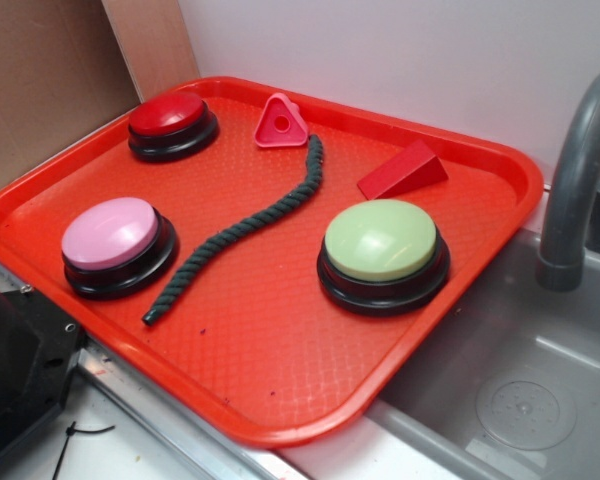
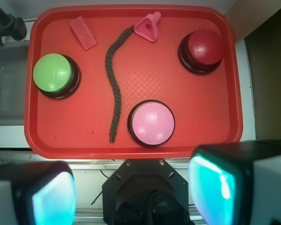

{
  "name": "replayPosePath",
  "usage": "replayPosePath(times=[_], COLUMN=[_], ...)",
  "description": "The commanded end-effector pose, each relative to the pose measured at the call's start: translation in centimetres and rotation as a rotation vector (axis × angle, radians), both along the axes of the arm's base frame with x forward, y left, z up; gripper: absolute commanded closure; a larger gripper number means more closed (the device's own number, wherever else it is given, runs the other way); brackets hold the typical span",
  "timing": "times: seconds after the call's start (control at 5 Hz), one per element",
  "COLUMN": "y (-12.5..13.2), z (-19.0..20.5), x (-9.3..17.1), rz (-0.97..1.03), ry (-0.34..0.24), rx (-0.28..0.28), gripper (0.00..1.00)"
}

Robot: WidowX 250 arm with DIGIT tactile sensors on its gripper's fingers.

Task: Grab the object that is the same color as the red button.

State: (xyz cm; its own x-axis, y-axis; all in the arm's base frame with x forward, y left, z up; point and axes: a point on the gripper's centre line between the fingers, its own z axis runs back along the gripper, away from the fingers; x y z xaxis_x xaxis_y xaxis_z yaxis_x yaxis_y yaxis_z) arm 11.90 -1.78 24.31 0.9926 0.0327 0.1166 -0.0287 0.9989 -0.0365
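Observation:
A small red wedge block (image 1: 403,171) lies on the red tray (image 1: 280,340) near its far right rim; in the wrist view the block (image 2: 83,33) is at the tray's top left. The red button (image 1: 172,124) stands at the tray's far left corner, seen top right in the wrist view (image 2: 203,48). My gripper (image 2: 133,192) is high above the robot base, short of the tray's near edge, far from the block. Its fingers (image 2: 225,185) are wide apart with nothing between them. The gripper is out of the exterior view.
A pink button (image 1: 115,243), a green button (image 1: 382,252), a dark rope (image 1: 248,230) and a pink triangular piece with a hole (image 1: 281,122) are on the tray. A grey sink (image 1: 520,380) with a faucet (image 1: 575,180) lies to the right. The black robot base (image 2: 147,197) is below.

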Motion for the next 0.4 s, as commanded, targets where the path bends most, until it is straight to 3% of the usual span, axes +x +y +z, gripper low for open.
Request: replayPosePath(times=[0.0,0.2], y=[0.0,-0.5], z=[0.0,-1.1], x=[0.0,1.9], rz=[0.0,-0.009], ry=[0.0,-0.062], rx=[0.0,0.004], gripper=[0.0,0.0])
